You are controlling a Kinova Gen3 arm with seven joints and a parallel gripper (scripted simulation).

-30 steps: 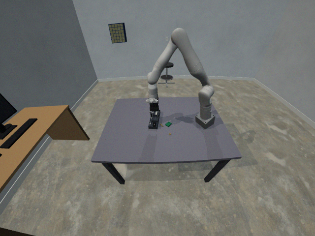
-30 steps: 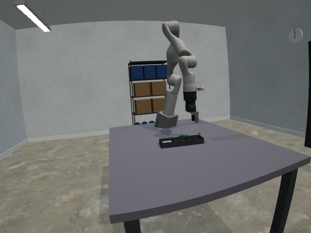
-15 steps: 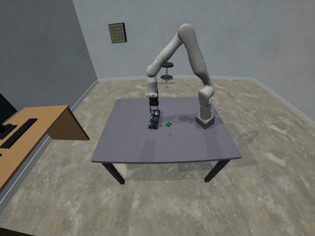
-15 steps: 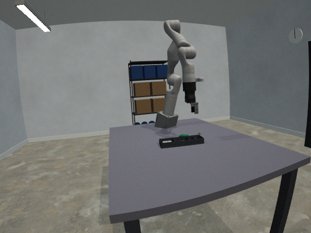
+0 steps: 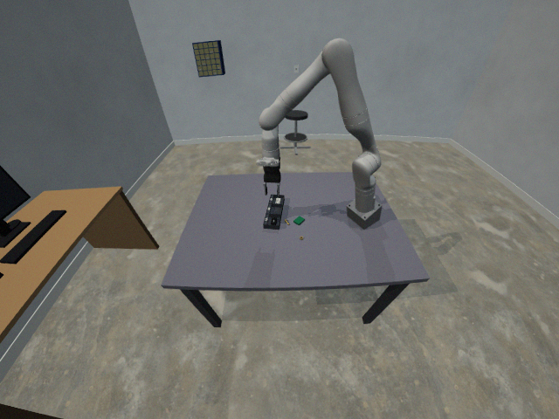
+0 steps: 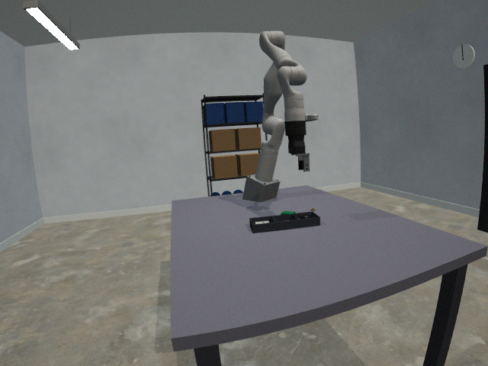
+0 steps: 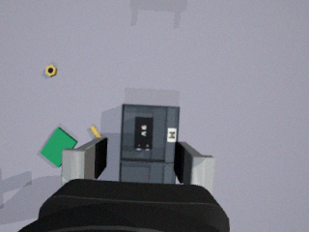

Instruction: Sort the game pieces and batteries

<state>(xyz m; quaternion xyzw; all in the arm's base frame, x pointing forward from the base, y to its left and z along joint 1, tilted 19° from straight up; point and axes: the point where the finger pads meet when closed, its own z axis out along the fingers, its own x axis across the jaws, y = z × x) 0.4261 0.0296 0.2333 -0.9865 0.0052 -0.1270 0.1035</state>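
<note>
One grey arm [image 5: 348, 97] stands on its base [image 5: 376, 217] near the far right edge of the desk [image 5: 315, 265]. Its claw [image 5: 272, 188] hangs above the near end of a row of dark bins [image 5: 274, 211] and is fully open, with nothing between the two fingers.

The bins stand in one line near the middle of the desk, a little toward the far edge. In the exterior view the row [image 6: 284, 223] shows three compartments; the letters on them are too small to read. In the wrist view the bin under the claw [image 7: 150, 134] holds one dark piece with small marks, and one white label [image 7: 172, 134] sits beside it.

Three small things lie on the desk outside the bins, on the side toward the arm's base: one green flat square [image 5: 299, 220], one short yellow stick [image 5: 286, 222] just beside the bins, and one small yellow nut [image 5: 300, 237], apart from the others and nearer the front edge. I cannot tell which of them are game pieces or batteries.
</note>
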